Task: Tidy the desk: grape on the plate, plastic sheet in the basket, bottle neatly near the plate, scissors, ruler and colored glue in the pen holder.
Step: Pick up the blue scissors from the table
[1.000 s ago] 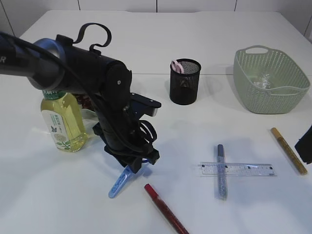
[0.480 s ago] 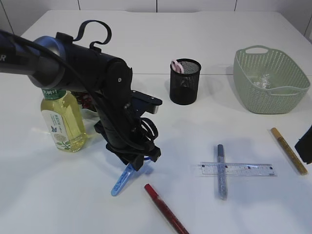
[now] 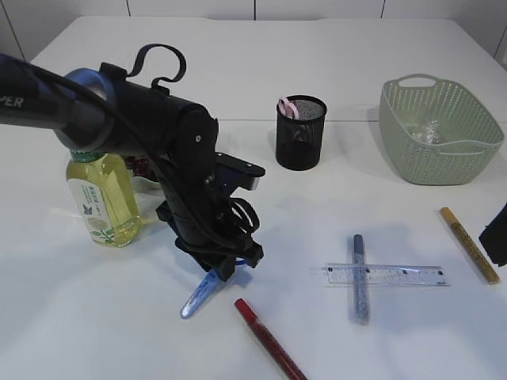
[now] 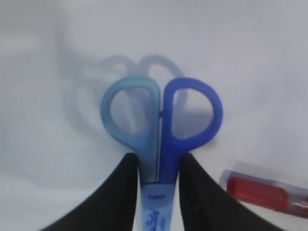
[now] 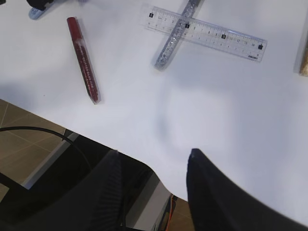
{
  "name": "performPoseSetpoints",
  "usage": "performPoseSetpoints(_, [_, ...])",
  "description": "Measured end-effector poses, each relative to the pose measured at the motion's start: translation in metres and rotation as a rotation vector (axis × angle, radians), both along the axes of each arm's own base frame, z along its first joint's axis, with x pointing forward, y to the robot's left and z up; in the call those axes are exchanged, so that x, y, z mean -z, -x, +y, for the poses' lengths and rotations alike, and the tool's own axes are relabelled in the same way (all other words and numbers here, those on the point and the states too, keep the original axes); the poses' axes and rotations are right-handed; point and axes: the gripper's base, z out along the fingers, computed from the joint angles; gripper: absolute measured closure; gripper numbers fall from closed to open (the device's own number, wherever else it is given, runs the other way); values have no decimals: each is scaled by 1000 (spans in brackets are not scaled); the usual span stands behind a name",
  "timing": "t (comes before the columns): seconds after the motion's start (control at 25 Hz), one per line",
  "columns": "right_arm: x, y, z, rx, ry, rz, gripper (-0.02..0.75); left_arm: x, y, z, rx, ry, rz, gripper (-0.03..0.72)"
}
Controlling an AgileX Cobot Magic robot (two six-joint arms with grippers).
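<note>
Scissors up first: the blue-handled scissors (image 4: 160, 130) sit dead centre in the left wrist view, both black fingers (image 4: 120, 192) of the left gripper (image 4: 159, 185) clamped on the shank just below the two finger loops. In the exterior view the same scissors (image 3: 201, 291) poke out under the black arm at lower centre-left, tilted, the pale blue sheathed tip pointing down and to the left; whether that tip touches the white table (image 3: 412, 340) I cannot tell. Just right of it lies the red glue pen (image 3: 269, 340), slanting toward the bottom edge, and its red cap end shows at the lower right of the left wrist view (image 4: 264, 193).

Left of the arm stands the yellow-filled plastic bottle (image 3: 101, 198), upright, label facing us. Upper centre, the black mesh pen holder (image 3: 301, 133) has something pink sticking out of its rim. Upper right, the pale green woven basket (image 3: 440, 131) has something clear and crinkled lying inside.

Lower right of centre, the clear plastic ruler (image 3: 386, 275) lies flat with the silver glitter glue pen (image 3: 360, 277) crossing it; the gold glue pen (image 3: 470, 245) lies apart near the right edge.

Right wrist view: the right gripper (image 5: 154, 166) hangs over the table's front edge, its dark fingers (image 5: 211, 192) spread apart and holding nothing, ruler (image 5: 204, 32) and red pen (image 5: 83, 59) above it in the frame
</note>
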Motion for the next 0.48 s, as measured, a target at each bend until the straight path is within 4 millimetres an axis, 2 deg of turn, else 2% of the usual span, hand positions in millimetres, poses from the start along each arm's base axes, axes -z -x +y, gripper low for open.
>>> performPoseSetpoints(0.48, [0, 0, 0, 0, -2, 1, 374, 9, -1, -1, -4, 0, 6, 480])
